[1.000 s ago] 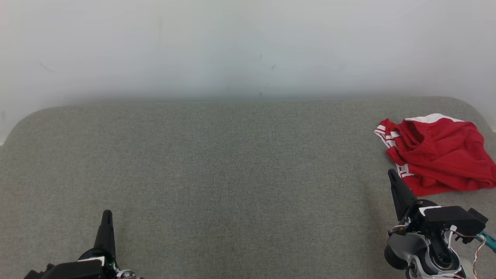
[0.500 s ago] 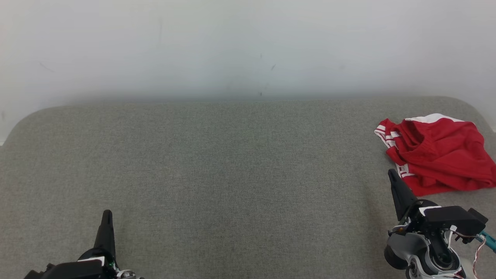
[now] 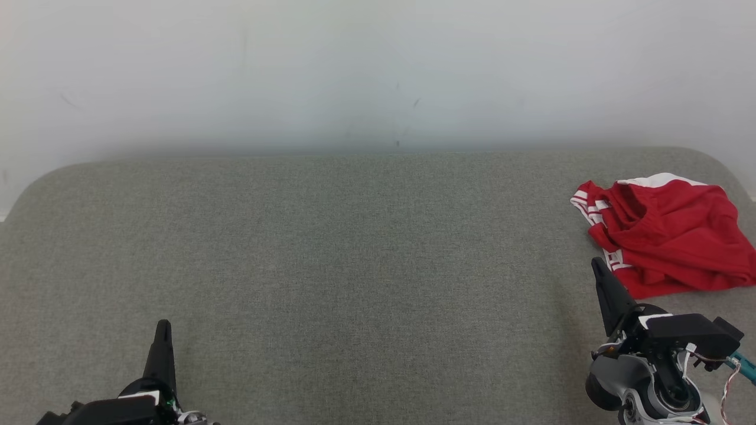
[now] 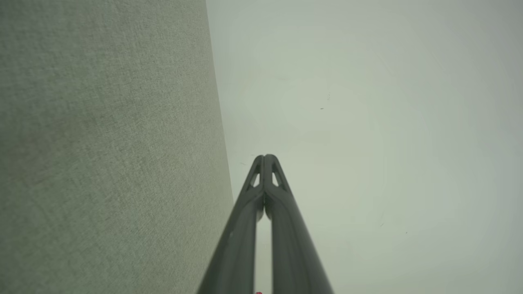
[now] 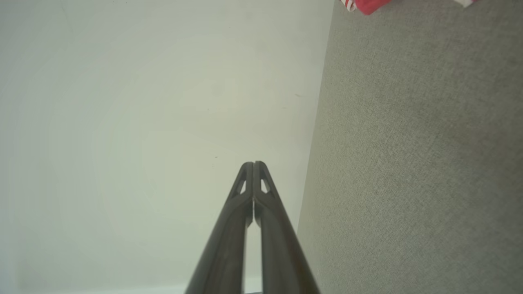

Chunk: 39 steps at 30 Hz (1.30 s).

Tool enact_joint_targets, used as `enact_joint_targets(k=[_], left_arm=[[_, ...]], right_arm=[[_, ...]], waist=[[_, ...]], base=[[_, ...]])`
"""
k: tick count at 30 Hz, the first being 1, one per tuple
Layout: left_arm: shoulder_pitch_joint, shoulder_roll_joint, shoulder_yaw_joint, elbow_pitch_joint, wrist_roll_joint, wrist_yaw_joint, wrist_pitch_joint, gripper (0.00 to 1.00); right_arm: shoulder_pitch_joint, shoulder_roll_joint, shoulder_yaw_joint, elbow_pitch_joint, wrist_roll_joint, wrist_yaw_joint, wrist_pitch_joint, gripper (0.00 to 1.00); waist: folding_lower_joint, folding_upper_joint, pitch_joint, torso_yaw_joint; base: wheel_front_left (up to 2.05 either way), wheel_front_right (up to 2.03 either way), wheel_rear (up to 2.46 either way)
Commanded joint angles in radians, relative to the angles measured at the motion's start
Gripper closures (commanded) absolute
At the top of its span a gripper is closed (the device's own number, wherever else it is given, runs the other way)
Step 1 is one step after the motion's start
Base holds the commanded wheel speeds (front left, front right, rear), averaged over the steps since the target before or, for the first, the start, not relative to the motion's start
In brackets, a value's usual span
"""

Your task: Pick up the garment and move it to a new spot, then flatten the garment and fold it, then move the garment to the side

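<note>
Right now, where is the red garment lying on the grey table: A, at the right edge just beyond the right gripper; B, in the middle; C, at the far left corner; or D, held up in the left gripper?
A: the head view shows the red garment crumpled at the grey table's right edge, just beyond the shut right gripper.

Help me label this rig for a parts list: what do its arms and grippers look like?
The left gripper and right gripper each have two long, dark, tapering fingers with triangular cut-outs near the tips. Behind each sits a black boxy housing with a white patch. The rounded grey right wrist joint trails red-and-white wires and a teal cable.
</note>
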Motion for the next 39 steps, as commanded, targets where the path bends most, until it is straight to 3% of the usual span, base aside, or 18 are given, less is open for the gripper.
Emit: enact_joint_targets(k=[1, 39], left_arm=[[-0.004, -0.001, 0.003, -0.002, -0.007, 0.001, 0.003, 1.00], [-0.004, -0.001, 0.003, -0.002, -0.007, 0.001, 0.003, 1.00]], right_arm=[[-0.001, 0.000, 0.000, 0.002, 0.004, -0.002, 0.001, 1.00], [-0.001, 0.000, 0.000, 0.002, 0.004, -0.002, 0.001, 1.00]], waist=[[0.0000, -0.0001, 0.000, 0.000], [0.0000, -0.0001, 0.000, 0.000]], base=[[0.00, 0.00, 0.00], [0.00, 0.00, 0.00]])
